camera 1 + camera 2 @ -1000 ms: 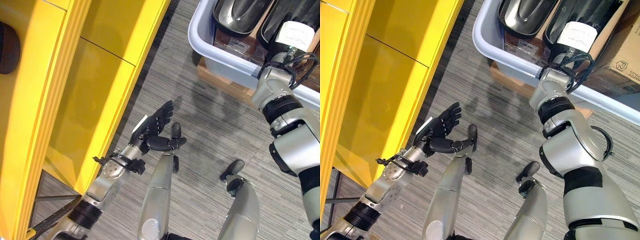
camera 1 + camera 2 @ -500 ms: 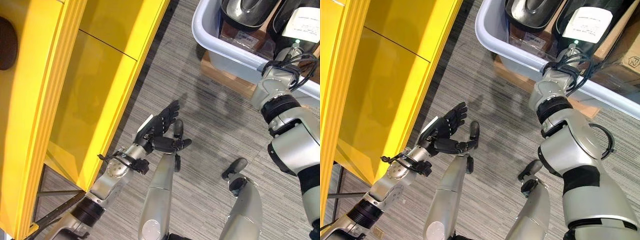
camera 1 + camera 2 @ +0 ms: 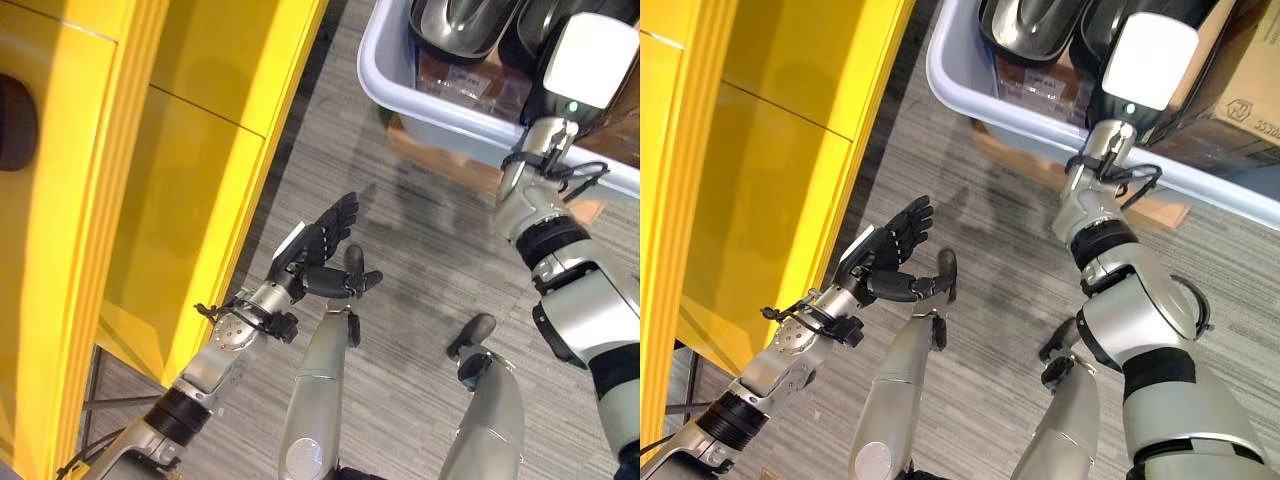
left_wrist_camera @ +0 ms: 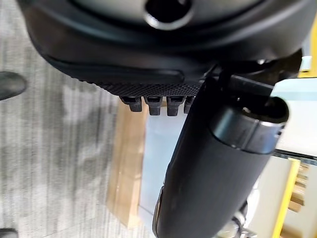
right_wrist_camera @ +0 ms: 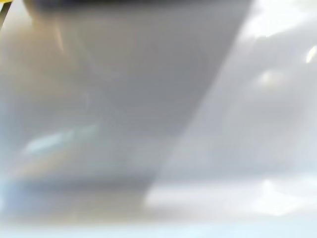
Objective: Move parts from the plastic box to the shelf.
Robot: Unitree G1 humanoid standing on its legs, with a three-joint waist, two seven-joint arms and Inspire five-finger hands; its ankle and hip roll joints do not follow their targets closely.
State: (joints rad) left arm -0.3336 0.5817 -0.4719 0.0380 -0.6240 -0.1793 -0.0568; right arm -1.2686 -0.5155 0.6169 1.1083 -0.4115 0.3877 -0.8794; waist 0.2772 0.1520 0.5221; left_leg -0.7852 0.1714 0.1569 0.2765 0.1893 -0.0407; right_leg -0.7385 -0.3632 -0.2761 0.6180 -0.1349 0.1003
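A pale plastic box [image 3: 400, 95] sits at the upper right, holding dark glossy parts [image 3: 460, 25]. A large white plate covers the back of the hand at the end of my right arm [image 3: 530, 190], which reaches over the box rim. My right hand is closing over the dark parts. My left hand [image 3: 315, 245] hovers open and palm sideways over the carpet, empty, between the yellow shelf [image 3: 180, 150] and the box. Its thumb [image 4: 218, 163] and straight fingers show in the left wrist view.
The box rests on a flat brown board [image 3: 440, 160] on the grey carpet. A cardboard carton [image 3: 1240, 90] stands inside the box, at its right. A dark round object [image 3: 15, 120] lies on the shelf at the far left.
My right hand has turned, and its white back plate now shows more fully. The camera has shifted a little. My left hand has kept its open pose.
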